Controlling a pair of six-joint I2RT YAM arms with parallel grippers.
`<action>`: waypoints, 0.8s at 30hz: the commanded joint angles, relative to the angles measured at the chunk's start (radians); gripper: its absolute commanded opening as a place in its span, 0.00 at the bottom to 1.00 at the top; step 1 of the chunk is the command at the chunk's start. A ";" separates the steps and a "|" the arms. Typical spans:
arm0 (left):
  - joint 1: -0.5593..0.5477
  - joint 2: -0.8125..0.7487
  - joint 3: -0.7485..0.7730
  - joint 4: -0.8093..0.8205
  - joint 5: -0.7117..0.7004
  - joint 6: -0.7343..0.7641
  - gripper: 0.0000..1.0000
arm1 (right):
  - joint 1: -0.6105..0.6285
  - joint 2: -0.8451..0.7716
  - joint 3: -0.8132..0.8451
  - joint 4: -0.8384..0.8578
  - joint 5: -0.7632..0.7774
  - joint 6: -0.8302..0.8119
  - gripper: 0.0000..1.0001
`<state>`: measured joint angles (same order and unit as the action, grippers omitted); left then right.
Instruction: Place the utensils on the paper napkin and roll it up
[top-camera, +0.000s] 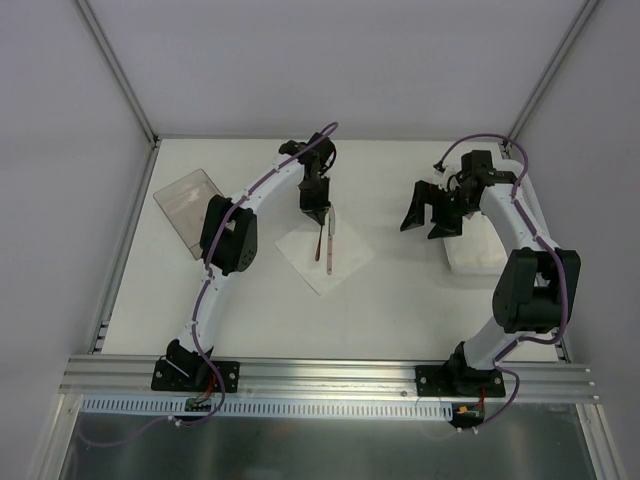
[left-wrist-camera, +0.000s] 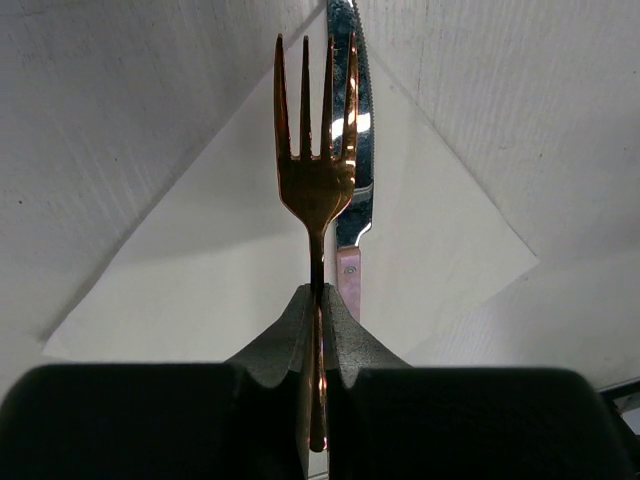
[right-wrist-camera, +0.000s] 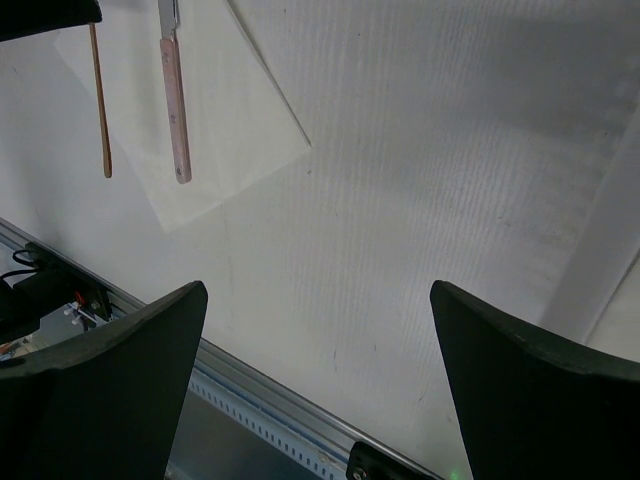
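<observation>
A white paper napkin lies as a diamond in the middle of the table. One utensil, a knife with a rose-gold handle, rests on it. My left gripper hovers over the napkin's far corner, shut on the handle of a copper fork. The fork's tines point away over the napkin, just left of the knife. My right gripper hangs open and empty over bare table to the right. Its view shows the fork handle, the knife handle and the napkin at the upper left.
A clear plastic box sits at the left of the table. A white basket lies under the right arm. An aluminium rail runs along the near edge, and frame posts stand at the far corners.
</observation>
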<state>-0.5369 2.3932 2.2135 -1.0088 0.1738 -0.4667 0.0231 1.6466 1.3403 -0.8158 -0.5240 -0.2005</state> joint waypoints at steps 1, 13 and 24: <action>-0.005 0.007 0.028 -0.004 -0.028 -0.030 0.00 | -0.014 -0.051 -0.006 0.001 0.009 -0.014 0.99; -0.015 0.050 0.014 0.026 -0.043 -0.069 0.00 | -0.018 -0.053 -0.013 0.003 0.007 -0.014 0.99; -0.015 0.046 -0.029 0.053 -0.083 -0.056 0.00 | -0.020 -0.047 -0.013 0.003 0.004 -0.014 0.99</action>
<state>-0.5446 2.4523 2.1971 -0.9596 0.1181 -0.5171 0.0097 1.6428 1.3293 -0.8158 -0.5201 -0.2005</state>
